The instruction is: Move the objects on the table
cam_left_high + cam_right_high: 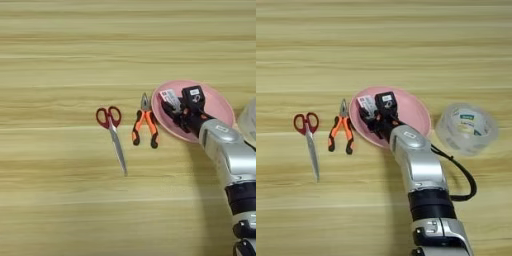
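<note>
A round pink plate (217, 107) lies right of the table's (60, 60) middle. The small pink-and-white box (170, 97) rests on the plate's left part. My right gripper (181, 103) hovers over the plate, mostly shut, its fingers gripping the box. Orange-and-black-handled pliers (144, 125) lie just left of the plate. On the wood to the plate's right sits the clear tape roll (467, 127). My silver forearm (416, 160) comes up from the bottom edge.
Red-handled scissors (113, 132) lie left of the pliers, blades pointing toward me. A black cable (463, 175) loops from the forearm near the tape roll.
</note>
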`<action>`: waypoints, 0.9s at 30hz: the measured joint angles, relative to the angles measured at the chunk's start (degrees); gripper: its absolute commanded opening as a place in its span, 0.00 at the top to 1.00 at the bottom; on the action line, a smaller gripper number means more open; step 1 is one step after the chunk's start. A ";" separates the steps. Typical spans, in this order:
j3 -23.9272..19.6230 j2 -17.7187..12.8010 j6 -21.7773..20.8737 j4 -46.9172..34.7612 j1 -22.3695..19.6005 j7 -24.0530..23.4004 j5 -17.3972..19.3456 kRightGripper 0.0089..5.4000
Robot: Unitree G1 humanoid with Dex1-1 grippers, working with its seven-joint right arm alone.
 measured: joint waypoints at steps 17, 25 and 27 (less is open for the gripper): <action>6.29 3.46 1.75 -9.70 1.66 1.84 0.01 0.61; 11.03 5.47 2.57 -10.11 1.68 2.88 -0.09 0.61; 12.22 6.06 2.67 -10.05 1.67 2.93 -0.19 0.61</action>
